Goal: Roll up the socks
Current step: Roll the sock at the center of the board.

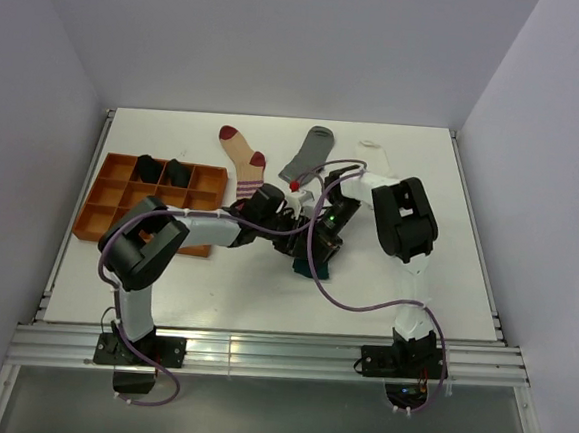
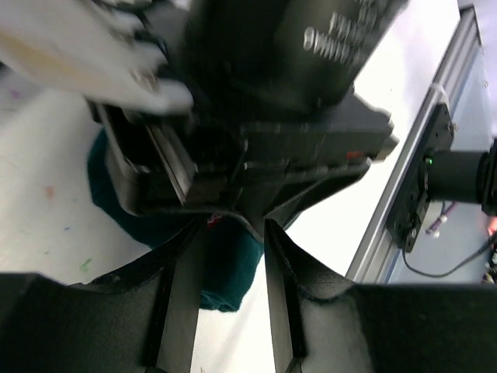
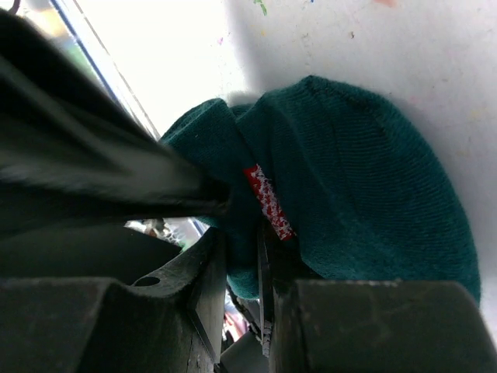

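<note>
1. The orange tray (image 1: pixel 96 223) lies at 9 o'clock on the tabletop (image 1: pixel 448 239). It is divided into compartments. Two black socks (image 1: pixel 148 168), each bundled up, sit in two neighbouring compartments of its far row, one sock to a compartment.
2. The teal sock (image 3: pixel 365 179) lies at the middle of the tabletop, outside the tray, bunched into a rounded lump. A small red-and-white patch (image 3: pixel 268 202) shows on it.
3. The right pincer (image 3: pixel 241 249) is narrow, its fingers closed on a fold of the teal sock at the lump's edge.
4. The left pincer (image 2: pixel 235 233) comes in from 9 o'clock and meets the right one over the sock. Its fingers stand apart. Teal fabric and bare tabletop show through the gap, and nothing is seen clamped between them.
5. Three more socks lie flat and unrolled towards 12 o'clock: the striped sock (image 1: pixel 242 158) just beyond the tray's far right corner, the grey sock (image 1: pixel 310 153) to its right, and the white sock (image 1: pixel 370 145), faint against the surface and partly behind the right arm.
6. The tabletop is white, with a few small coloured flecks in the wrist views. Plain pale walls (image 1: pixel 284 36) close it in at 9, 12 and 3 o'clock. A metal rail (image 1: pixel 279 354) carrying both arm bases runs along 6 o'clock.
</note>
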Controlling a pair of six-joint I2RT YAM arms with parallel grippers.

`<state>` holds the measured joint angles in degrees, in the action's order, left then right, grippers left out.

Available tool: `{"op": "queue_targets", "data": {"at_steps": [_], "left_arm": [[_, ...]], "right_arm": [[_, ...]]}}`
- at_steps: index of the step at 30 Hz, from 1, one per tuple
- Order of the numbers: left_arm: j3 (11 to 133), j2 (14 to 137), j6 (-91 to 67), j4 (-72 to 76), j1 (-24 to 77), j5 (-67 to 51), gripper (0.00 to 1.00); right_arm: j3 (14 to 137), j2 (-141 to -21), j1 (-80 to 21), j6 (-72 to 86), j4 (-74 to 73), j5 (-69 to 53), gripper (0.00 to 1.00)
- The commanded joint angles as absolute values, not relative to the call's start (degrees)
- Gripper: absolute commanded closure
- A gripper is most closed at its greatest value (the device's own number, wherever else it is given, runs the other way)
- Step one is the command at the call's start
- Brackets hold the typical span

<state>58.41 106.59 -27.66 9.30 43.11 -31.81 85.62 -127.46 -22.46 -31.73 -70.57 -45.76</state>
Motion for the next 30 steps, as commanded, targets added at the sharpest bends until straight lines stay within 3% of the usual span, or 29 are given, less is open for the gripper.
{"op": "queue_targets", "data": {"at_steps": [1,20,24,26,28,30], "left_arm": [[56.3,107.5,-28.3,17.8,43.2,-37.5,0.59],[54.1,110.9,-32.5,19.2,42.4,-41.0,0.67],[55.3,111.7,-32.7,15.5,42.5,-39.6,0.77],[56.4,112.2,-32.7,12.3,42.5,-38.0,0.88],[57.6,113.0,-32.6,9.2,42.5,-37.4,0.99],[58.2,113.5,-32.9,7.0,42.5,-35.6,1.00]], "right_arm": [[86.0,-131.3,-21.8,-35.7,-66.9,-38.6,0.83],[86.2,-131.1,-18.4,-35.9,-65.7,-40.2,0.83],[86.0,-130.7,-18.4,-35.3,-64.9,-40.0,0.82],[85.3,-130.3,-18.4,-34.6,-63.7,-39.2,0.80],[84.5,-128.8,-18.4,-33.7,-62.1,-38.3,0.73],[83.1,-126.6,-18.2,-33.5,-60.4,-38.3,0.63]]}}
